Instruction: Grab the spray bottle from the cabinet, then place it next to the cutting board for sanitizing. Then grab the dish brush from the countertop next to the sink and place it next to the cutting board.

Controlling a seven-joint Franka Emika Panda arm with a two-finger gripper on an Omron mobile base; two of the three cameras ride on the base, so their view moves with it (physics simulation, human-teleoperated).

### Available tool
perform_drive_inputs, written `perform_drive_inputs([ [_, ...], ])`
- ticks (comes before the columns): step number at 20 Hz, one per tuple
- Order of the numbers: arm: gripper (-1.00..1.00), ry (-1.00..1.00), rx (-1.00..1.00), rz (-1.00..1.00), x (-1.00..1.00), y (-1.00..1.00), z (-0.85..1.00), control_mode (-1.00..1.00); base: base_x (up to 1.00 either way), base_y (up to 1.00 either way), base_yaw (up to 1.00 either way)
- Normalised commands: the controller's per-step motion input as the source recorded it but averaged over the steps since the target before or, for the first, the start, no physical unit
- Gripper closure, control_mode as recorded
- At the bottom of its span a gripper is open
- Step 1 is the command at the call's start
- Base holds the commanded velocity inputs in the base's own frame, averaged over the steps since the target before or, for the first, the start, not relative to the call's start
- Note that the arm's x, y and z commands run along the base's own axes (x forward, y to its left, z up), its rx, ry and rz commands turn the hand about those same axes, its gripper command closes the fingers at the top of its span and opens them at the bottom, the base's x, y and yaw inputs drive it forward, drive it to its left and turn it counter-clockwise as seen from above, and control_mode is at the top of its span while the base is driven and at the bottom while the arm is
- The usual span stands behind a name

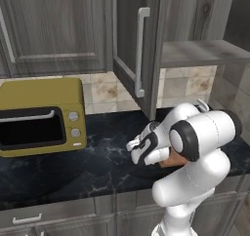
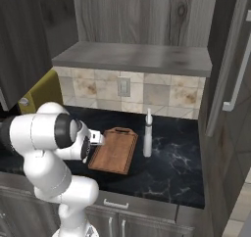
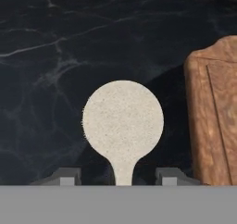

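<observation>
Between the two finger tips at the bottom of the hand view, the dish brush (image 3: 122,122) lies on the countertop (image 3: 55,42), its round pale head pointing away from the gripper (image 3: 118,177) and its slim handle running back down the middle of the gap. The jaws stand apart, each finger (image 3: 67,177) clear of the handle with dark stone showing on both sides, so nothing is gripped. Just beside the brush, off to one side, is the long edge of the cutting board (image 3: 215,116), near it but not touching. From the right base view the board (image 2: 113,150) sits toward the front edge of the countertop (image 2: 181,167), with the spray bottle (image 2: 147,135) standing upright just beside its far side. The gripper (image 2: 98,138) hangs low over the brush. Above, the cabinet (image 1: 141,49) door stands open, and a yellow oven (image 1: 41,115) sits at the left end of the surface.
</observation>
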Motion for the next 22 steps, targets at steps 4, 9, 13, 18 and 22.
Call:
perform_drive_inputs([
  [4, -1.00, -0.04, 0.04, -0.02, -0.28, 0.00, 0.36, -1.00, 0.00, 0.00, 0.00],
  [9, -1.00, -0.09, 0.09, -0.01, -0.55, -0.01, 0.74, -1.00, 0.00, 0.00, 0.00],
  [13, -1.00, -0.04, 0.05, -0.01, -0.62, -0.16, 0.68, -1.00, 0.00, 0.00, 0.00],
  [18, -1.00, -0.02, 0.00, -0.04, -0.75, -0.40, 0.66, -1.00, 0.00, 0.00, 0.00],
  [22, -1.00, 0.00, 0.00, -0.05, -0.95, -0.44, 0.81, -1.00, 0.00, 0.00, 0.00],
])
